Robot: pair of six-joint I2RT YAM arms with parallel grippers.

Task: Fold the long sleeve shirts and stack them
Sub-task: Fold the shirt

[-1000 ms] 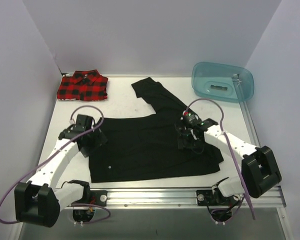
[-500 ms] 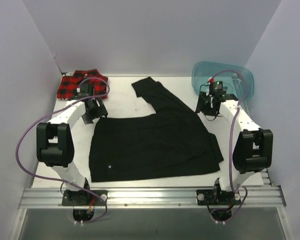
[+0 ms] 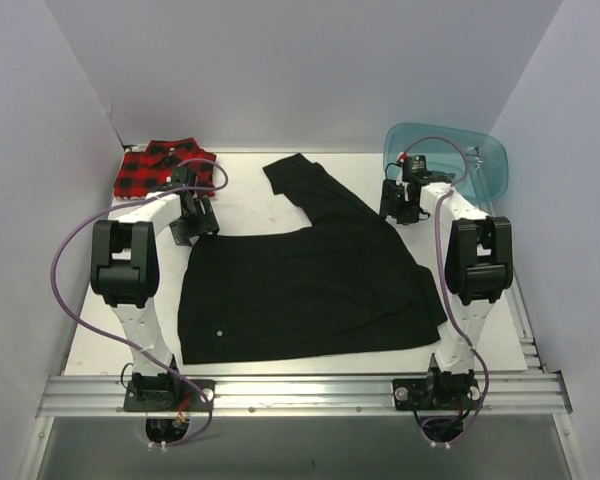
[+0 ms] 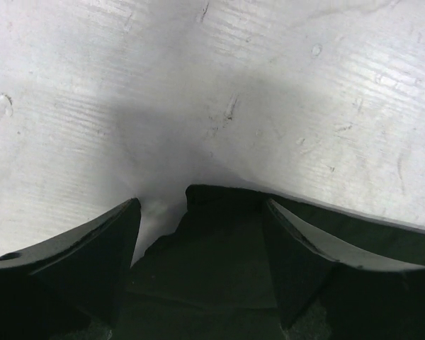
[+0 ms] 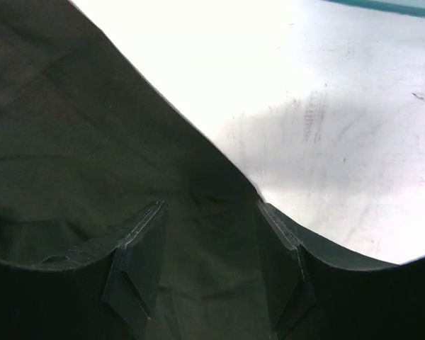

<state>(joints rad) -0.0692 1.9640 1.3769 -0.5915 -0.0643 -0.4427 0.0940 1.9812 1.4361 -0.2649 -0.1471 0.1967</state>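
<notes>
I am reaching both arms out to the far edge of the black shirt (image 3: 300, 290), which is lying spread flat across the middle of the worktop (image 3: 250, 195), one sleeve trailing toward the far edge. The plaid shirt (image 3: 165, 172) is sitting already folded in the far left corner.

My left tool (image 4: 200, 205) is standing wide, with the shirt's far left corner poking up between its fingers and bare worktop beyond. My right tool (image 5: 209, 205) is standing parted too, somewhat narrower. It is hanging over black cloth just inside the shirt's far right edge, and neither tool is pinching anything yet.

I judge that I am setting up a two-corner pinch to fold the body toward the near edge. To do that well, I am wanting both tools low enough to catch every layer, closing together, then lifting level so the cloth is not skewing.

The overhead view is giving me the whole layout, the stray sleeve and the teal tub (image 3: 445, 165) in the far right corner. Only the wrist views are showing how the fingers are sitting against the cloth edge.
</notes>
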